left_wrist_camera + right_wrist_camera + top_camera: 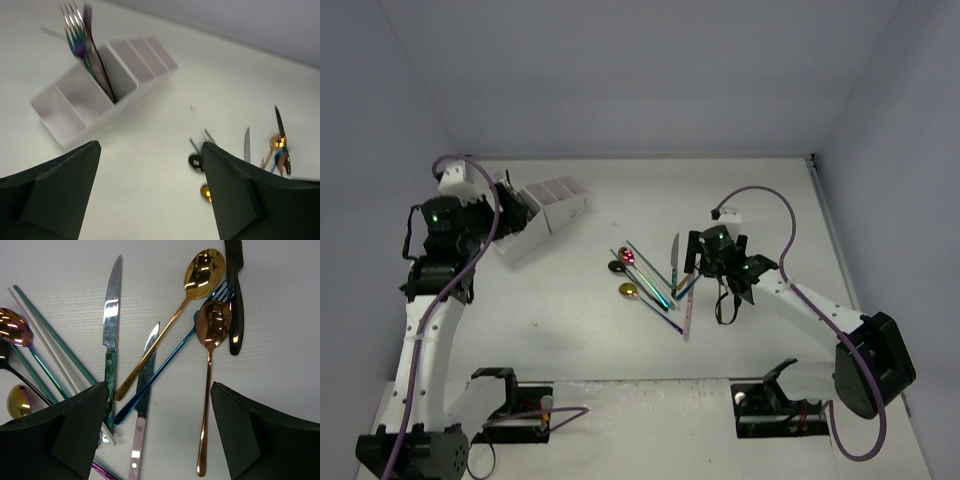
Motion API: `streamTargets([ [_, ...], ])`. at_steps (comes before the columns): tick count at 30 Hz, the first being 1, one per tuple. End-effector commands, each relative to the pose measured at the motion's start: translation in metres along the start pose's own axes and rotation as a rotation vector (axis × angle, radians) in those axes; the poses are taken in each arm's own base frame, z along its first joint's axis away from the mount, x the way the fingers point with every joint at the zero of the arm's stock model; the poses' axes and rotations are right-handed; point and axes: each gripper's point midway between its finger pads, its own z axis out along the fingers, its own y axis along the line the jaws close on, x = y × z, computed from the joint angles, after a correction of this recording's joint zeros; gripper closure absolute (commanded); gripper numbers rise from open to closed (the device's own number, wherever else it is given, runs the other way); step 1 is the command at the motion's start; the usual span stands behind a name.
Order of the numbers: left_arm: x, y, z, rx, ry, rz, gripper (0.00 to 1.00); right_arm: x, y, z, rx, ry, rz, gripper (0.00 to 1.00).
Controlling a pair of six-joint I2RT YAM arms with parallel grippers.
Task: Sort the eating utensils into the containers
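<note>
Right pincer (157, 390) hangs wide open and empty just above the loose pile (655, 280) on the surface (570, 340): two knives (112, 305), a gold spoon (205, 267), a copper spoon (212, 322), a blue fork (165, 367), teal sticks (55, 335) and more, all unsorted. Farther off, the left pincer (150, 147) is spread with nothing in it, near the white caddy (47, 122), where iridescent forks (80, 37) stand in one compartment. By my reckoning the sorting has barely begun; most pieces remain.

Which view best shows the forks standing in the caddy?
Left wrist view: the forks stand clearly in one caddy compartment. Top external shows the caddy small, forks indistinct; right wrist shows neither.
</note>
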Motion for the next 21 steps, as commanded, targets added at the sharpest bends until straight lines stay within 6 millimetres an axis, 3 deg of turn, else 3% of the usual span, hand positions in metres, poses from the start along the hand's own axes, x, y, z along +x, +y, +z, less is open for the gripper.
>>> streamTargets([
  [1,0.048,-0.004,-0.019,0.043,0.163,-0.025,0.20,0.011,0.001,0.014,0.029,0.043,0.049,0.21],
  [5,0.077,0.006,-0.027,0.016,0.223,-0.038,0.20,0.022,0.003,0.025,0.043,0.088,0.051,0.24],
  [11,0.106,0.005,-0.021,0.047,0.295,-0.086,0.20,0.038,0.001,0.035,0.066,0.139,0.032,0.29],
  [17,0.116,-0.002,-0.015,0.090,0.324,-0.115,0.20,0.050,-0.004,0.037,0.081,0.162,0.002,0.35],
  [21,0.118,-0.016,-0.017,0.128,0.336,-0.110,0.20,0.060,0.004,0.030,0.034,0.188,0.008,0.38],
])
